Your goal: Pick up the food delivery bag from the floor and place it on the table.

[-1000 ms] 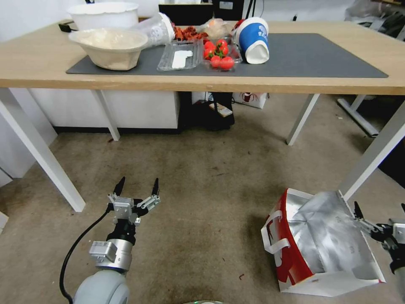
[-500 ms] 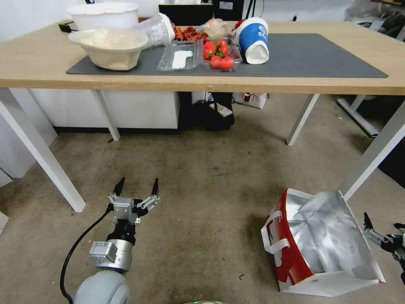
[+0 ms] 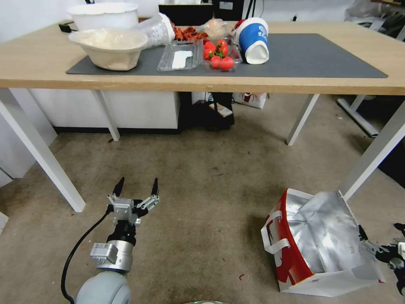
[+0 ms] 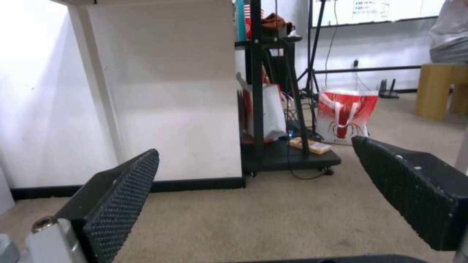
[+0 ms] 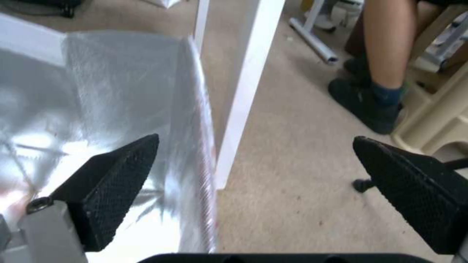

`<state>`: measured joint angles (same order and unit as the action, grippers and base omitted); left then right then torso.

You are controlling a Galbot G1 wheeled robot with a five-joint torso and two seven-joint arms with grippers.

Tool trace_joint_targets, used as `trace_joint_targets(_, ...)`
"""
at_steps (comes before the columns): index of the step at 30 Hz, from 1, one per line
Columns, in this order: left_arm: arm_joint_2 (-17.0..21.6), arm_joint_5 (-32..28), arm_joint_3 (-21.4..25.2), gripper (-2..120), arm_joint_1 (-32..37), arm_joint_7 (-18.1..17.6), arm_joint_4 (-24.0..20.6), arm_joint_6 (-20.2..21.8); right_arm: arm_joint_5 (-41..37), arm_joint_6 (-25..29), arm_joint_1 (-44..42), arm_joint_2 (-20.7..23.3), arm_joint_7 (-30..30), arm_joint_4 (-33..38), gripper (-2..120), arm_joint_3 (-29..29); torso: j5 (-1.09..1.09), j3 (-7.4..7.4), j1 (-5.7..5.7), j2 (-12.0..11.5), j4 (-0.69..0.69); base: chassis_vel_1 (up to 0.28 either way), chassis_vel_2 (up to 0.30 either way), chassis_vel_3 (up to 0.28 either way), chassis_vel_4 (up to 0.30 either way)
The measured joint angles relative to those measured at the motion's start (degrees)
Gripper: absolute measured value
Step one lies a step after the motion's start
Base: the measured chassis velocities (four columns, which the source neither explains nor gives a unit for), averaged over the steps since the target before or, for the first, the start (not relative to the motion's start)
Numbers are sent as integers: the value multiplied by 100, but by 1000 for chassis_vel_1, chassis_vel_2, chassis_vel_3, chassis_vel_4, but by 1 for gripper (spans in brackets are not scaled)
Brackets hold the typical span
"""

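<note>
The food delivery bag sits open on the floor right beside a table leg, right gripper spread wide straddling its edge, left gripper open too.

Brownish carpet floor bearing open food delivery bag at four o'clock; light-wood table standing at twelve.

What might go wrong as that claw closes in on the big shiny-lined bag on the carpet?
The open right gripper straddles the thin foil-lined wall of the white-and-red food delivery bag; that flimsy wall could crumple or slip free. The white table leg stands right beside the bag, so lifting might knock it.
</note>
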<state>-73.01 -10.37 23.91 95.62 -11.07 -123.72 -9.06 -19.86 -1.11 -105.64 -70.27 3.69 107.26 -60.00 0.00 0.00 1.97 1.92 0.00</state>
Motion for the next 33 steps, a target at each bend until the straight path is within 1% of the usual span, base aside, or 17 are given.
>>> trace_joint_targets(8,-9,25,-8,99,47,-25,-8,-26,-4,-77,36,-22,176,-215,98,89,0,0,0,0,0,0,0,0,0)
trace_joint_targets(10,-14,35,-8,99,53,-37,-10,-32,-5,-96,39,-22,245,-262,91,92,0,0,0,0,0,0,0,0,0)
trace_joint_targets(11,-21,50,-11,99,53,-69,-13,-32,-15,-113,38,-20,310,-278,84,92,0,0,0,1,0,0,0,0,0)
trace_joint_targets(12,-21,50,-11,99,53,-69,-13,-32,-15,-113,38,-20,310,-278,84,92,0,0,0,1,0,0,0,0,0)
trace_joint_targets(15,-53,104,-57,98,55,-122,-10,-30,-61,-212,14,-19,444,-288,72,100,0,0,0,1,0,0,0,0,0)
trace_joint_targets(16,-53,104,-57,98,55,-122,-10,-30,-61,-212,14,-19,444,-288,72,100,0,0,0,1,0,0,0,0,0)
trace_joint_targets(17,-69,119,-74,98,58,-131,-5,-30,-65,-261,-2,-27,495,-288,66,105,0,0,0,1,0,0,0,0,0)
trace_joint_targets(19,-85,130,-91,98,59,-134,-4,-28,-67,-312,-9,-44,536,-289,58,117,0,0,0,1,-1,0,0,0,0)
trace_joint_targets(20,-85,130,-91,98,59,-134,-4,-28,-67,-312,-9,-44,536,-289,58,117,0,0,0,1,-1,0,0,0,0)
trace_joint_targets(23,-81,132,-91,98,62,-141,-7,-24,-65,-340,0,-49,554,-342,42,134,1,0,0,1,0,0,0,0,0)
trace_joint_targets(25,-80,132,-85,98,65,-143,-9,-24,-66,-340,0,-52,554,-345,39,137,0,0,0,1,0,0,0,0,0)
trace_joint_targets(27,-75,131,-73,98,72,-150,-14,-24,-69,-332,-1,-58,552,-347,27,140,0,0,0,1,0,0,0,0,0)
trace_joint_targets(28,-74,129,-72,98,72,-151,-14,-24,-71,-325,-2,-59,547,-347,24,140,0,0,0,1,0,0,0,0,0)
trace_joint_targets(29,-74,129,-72,98,72,-151,-14,-24,-71,-325,-2,-59,547,-347,24,140,0,0,0,1,0,0,0,0,0)
trace_joint_targets(31,-74,128,-71,98,70,-154,-14,-27,-79,-311,-4,-62,526,-345,13,140,0,0,0,1,0,0,0,0,0)
trace_joint_targets(32,-74,128,-71,98,70,-154,-14,-27,-79,-311,-4,-62,526,-345,13,140,0,0,0,1,0,0,0,0,0)
trace_joint_targets(33,-77,129,-73,98,71,-155,-14,-33,-79,-302,-5,-65,513,-344,8,141,0,0,0,1,0,0,0,0,0)
